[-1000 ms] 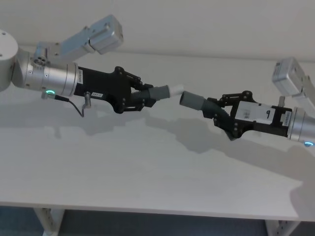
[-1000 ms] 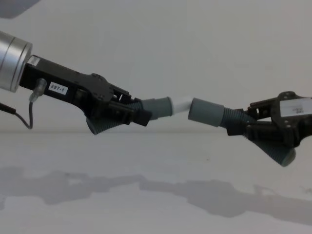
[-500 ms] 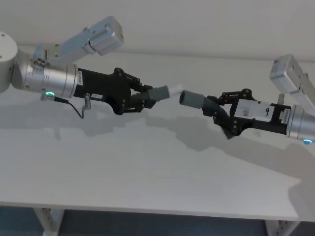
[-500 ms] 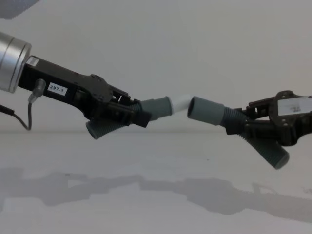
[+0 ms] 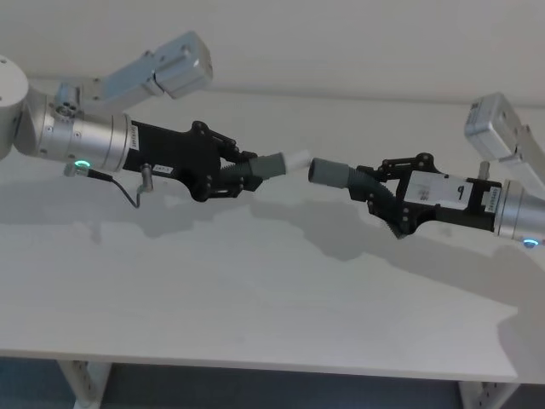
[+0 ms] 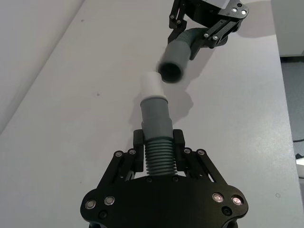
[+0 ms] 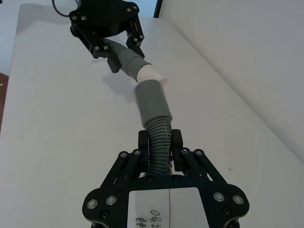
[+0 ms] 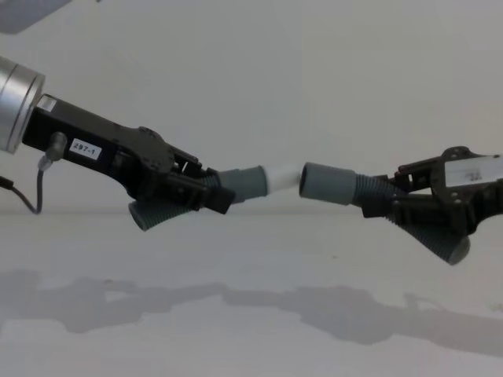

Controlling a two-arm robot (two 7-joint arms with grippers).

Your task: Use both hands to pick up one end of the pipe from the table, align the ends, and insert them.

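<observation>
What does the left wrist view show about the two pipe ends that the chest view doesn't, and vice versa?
Left wrist view: it looks along the left pipe piece into the dark mouth of the open cuff, the white spigot tip sitting beside that mouth, not centred on it. Chest view: a side profile, with both ends at about equal height and bent lower ends hanging under the grippers. Both: left gripper shut on its ribbed part, right gripper shut on the right pipe piece, above the table; spigot not inserted.
</observation>
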